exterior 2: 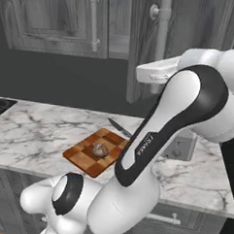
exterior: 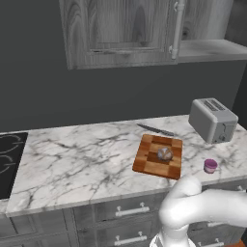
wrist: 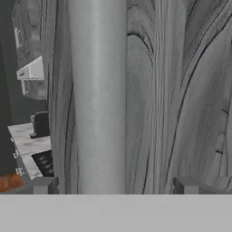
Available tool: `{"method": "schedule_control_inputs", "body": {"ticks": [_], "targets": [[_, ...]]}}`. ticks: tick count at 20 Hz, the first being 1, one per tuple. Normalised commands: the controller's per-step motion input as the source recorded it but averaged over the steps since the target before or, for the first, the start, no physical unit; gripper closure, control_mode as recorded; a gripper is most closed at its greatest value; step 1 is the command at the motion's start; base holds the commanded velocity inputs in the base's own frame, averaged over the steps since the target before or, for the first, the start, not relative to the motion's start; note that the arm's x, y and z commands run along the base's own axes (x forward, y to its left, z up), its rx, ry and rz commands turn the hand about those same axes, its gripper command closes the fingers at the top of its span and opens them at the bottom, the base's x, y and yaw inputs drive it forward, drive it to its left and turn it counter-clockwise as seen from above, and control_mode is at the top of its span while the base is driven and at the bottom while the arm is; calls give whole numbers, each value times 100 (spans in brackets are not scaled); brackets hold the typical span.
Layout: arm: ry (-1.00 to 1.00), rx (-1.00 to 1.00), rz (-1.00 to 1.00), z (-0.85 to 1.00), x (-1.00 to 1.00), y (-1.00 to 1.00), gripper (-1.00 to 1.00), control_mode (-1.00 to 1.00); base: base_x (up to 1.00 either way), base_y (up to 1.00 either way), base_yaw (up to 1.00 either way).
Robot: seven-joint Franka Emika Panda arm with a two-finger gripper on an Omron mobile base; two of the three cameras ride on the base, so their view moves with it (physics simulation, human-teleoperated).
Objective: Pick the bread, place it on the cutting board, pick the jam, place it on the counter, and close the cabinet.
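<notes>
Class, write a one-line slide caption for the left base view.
Bread sits on the cutting board, jam on the marble counter near the toaster, cabinet above.

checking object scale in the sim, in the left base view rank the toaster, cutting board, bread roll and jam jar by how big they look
1. Checkered wooden cutting board
2. Grey boxy toaster, close behind the board
3. and 4. Round tan bread roll and squat pink-purple jam jar: too alike to rank.

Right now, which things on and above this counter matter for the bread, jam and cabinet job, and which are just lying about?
Part of the job:
bread
cutting board
jam
counter
cabinet, with its door's bar handle close in front of the gripper

Just lying about:
toaster
knife
stovetop
</notes>
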Motion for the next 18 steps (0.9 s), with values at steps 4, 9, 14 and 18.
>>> {"method": "schedule_control_inputs", "body": {"ticks": [4,9,14,18], "targets": [[-3,1,-16,-2,34,57,-100,-100,0,0,0],[-3,1,-19,0,25,63,-100,-100,0,0,0],[-2,1,-20,-1,28,62,-100,-100,0,0,0],[-2,0,-21,-5,31,67,-100,-100,0,0,0]]}}
